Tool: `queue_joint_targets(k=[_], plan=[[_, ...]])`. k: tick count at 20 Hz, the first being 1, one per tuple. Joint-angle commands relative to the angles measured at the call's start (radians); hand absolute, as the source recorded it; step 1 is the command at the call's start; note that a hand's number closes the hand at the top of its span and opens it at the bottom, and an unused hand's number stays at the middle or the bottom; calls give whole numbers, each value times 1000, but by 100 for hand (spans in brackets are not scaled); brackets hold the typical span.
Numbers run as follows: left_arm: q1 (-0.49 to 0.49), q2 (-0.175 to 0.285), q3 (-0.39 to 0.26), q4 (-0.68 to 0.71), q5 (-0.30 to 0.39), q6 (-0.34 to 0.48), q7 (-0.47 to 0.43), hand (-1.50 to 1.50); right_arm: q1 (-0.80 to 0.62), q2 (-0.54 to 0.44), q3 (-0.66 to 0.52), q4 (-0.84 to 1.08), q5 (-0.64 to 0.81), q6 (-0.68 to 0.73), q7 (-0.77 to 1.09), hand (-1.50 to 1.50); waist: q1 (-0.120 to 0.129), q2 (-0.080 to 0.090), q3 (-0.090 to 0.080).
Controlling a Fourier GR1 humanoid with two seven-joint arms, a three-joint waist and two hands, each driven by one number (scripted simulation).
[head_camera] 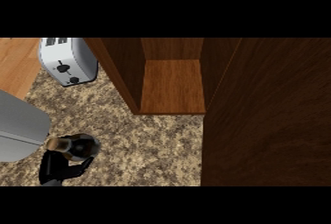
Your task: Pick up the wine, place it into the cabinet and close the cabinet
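The wine bottle (77,147) stands at the lower left of the speckled counter, seen from above as a dark round body with a tan top. My left hand (59,169) sits just below it, its black fingers curled up round the bottle's near side. A grey appliance (19,127) fills the left edge above the hand. The cabinet (171,87) is open at the upper middle, showing a bare wooden shelf between dark side walls. Its door (265,113) stands swung out and covers the right of the view. My right hand does not show.
A silver toaster (68,59) stands at the upper left, close to the cabinet's left wall. A strip of light wood (16,61) borders the counter at the far left. Speckled counter (149,148) lies between the bottle and the cabinet's front edge.
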State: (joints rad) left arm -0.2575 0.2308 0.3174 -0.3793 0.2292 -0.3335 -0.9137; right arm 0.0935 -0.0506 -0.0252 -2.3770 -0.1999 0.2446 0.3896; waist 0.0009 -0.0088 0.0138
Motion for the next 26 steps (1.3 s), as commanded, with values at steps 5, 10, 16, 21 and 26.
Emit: queue_joint_targets(k=[5, 10, 16, 21, 26], plan=[[188, -134, -143, -117, -85, -77, -104, 150, -36, -1, -25, 74, 0, -1, -25, -150, 15, 7, -13], [202, -123, -160, -250, -37, -127, -27, 150, -74, -14, -20, 40, 10, -21, 24, -150, 12, 7, -14], [410, -160, -240, -616, 8, -116, 69, 150, 0, -1, -10, 18, 10, -1, -4, -150, 15, 3, -11], [474, -205, -315, -904, 53, -44, 294, 150, 75, 40, 45, 6, 55, 22, -84, -150, 4, 5, -12], [570, -230, -456, -1191, 108, 98, 430, 150, -30, 22, 23, 48, 39, -13, -20, -150, 6, 7, -13]])
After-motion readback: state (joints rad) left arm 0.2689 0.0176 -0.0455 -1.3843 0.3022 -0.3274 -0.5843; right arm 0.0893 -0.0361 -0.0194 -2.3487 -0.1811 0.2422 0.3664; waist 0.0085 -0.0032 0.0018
